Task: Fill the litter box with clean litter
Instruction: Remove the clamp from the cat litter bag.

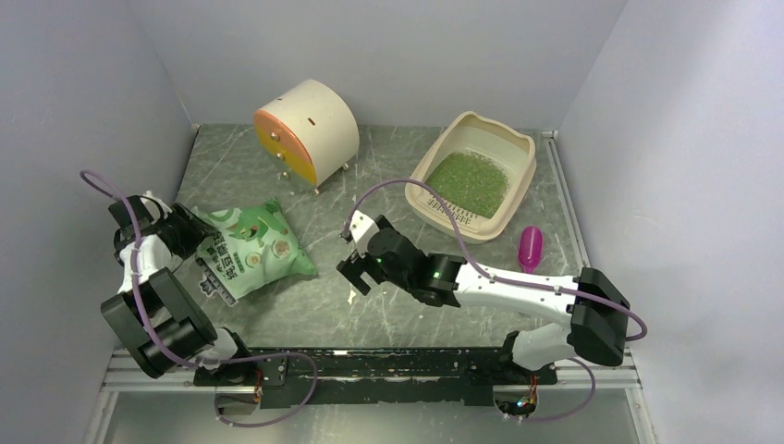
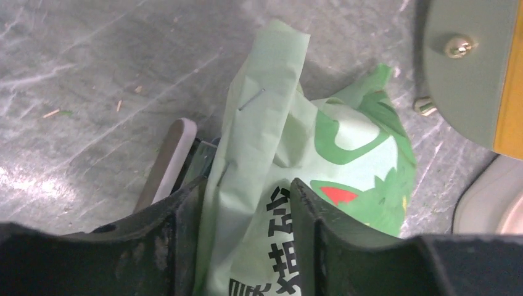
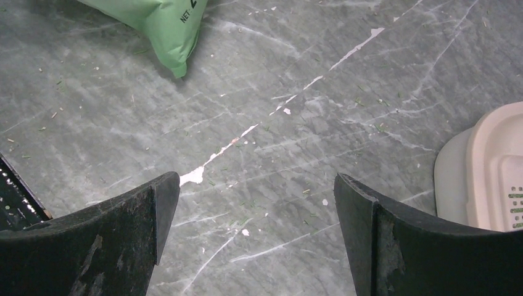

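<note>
1. The counter (image 1: 305, 314) is grey stone with white lines. Small crumbs and green bits lie on it under the right pincer (image 3: 256, 185).
2. Pale grey walls (image 1: 388, 46) close the counter in on three sides.
3. The left pincer (image 2: 247, 185) sits low at the left wall. The top end of the green bag (image 2: 296, 185) is between its two fingers (image 2: 179, 234), and both seem to touch it. I cannot tell if it is squeezing tight.
4. The rest of the bag lies flat on the counter, stretching away from the left pincer to its right.
5. The right pincer is wide open with nothing in it. It hangs over bare counter, just right of the bag's far corner.
6. The litter box (image 1: 532, 153) stands past the right pincer, off to its right and well apart from it. The clean litter (image 1: 467, 180) makes a green bed inside the box.
7. Only bare counter lies between the right pincer and the litter box.
8. A pink scoop (image 1: 530, 248) lies to the right of the right pincer, near the box.
9. A cream cabinet (image 1: 319, 125) with an orange face stands far beyond the left pincer, by the back wall.
</note>
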Tool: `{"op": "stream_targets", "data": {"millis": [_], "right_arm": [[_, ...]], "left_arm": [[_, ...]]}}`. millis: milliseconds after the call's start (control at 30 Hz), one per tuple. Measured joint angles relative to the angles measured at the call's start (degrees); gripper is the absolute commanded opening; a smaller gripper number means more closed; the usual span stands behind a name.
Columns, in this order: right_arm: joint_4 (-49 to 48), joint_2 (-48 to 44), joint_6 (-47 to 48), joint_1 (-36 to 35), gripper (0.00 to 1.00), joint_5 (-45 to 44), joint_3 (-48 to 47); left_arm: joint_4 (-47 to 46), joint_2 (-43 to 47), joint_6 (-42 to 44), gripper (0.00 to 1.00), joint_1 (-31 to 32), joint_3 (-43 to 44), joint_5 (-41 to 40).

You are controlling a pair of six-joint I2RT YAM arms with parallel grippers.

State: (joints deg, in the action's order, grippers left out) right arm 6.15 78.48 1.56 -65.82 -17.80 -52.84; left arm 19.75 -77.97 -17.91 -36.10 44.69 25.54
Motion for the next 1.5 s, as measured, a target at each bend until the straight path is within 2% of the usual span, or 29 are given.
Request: {"op": "stream_targets", "data": {"millis": [100, 133, 367, 533, 700, 933, 1033, 1167, 1300, 1500], "right_arm": [[0.0, 0.0, -0.2, 0.3, 1.00, 0.0, 0.0], [0.0, 0.0, -0.3, 0.3, 1.00, 0.0, 0.0], [-0.7, 0.1, -1.7, 0.4, 1.00, 0.5, 0.0], [-3.1, 0.2, -2.9, 0.4, 1.00, 0.5, 0.0], [-7.3, 0.1, -4.6, 0.4, 1.00, 0.4, 0.0], [-16.8, -1.3, -8.1, 0.4, 1.00, 1.6, 0.8], [-21.6, -1.6, -8.8, 0.4, 1.00, 3.9, 0.9], [-28.8, -1.6, -8.5, 0.4, 1.00, 8.0, 1.8], [-35.9, -1.6, -6.5, -0.6, 0.99, 11.3, 5.2], [-40.1, -0.9, 1.9, -6.2, 1.00, 12.6, 8.9]], "left_arm": [[0.4, 1.1, 1.0, 0.08, -0.1, 1.1, 2.1], [0.7, 1.6, 1.6, 0.05, -0.1, 1.6, 3.0], [3.4, 3.4, 3.2, 0.05, 3.5, 4.7, 5.7], [5.8, 4.1, 2.0, 0.05, 12.2, 10.1, 2.6], [9.3, 5.8, -3.2, 0.05, 20.2, 15.8, -0.6], [11.8, 7.4, -14.4, 0.05, 29.0, 18.6, -7.3], [12.8, 8.7, -21.5, 0.05, 32.7, 18.5, -12.5], [13.0, 12.5, -31.5, 0.05, 40.7, 16.5, -19.7], [16.5, 16.5, -40.5, 0.05, 46.5, 14.9, -25.7], [20.8, 18.7, -49.6, 0.05, 53.0, 14.9, -33.4]]}}
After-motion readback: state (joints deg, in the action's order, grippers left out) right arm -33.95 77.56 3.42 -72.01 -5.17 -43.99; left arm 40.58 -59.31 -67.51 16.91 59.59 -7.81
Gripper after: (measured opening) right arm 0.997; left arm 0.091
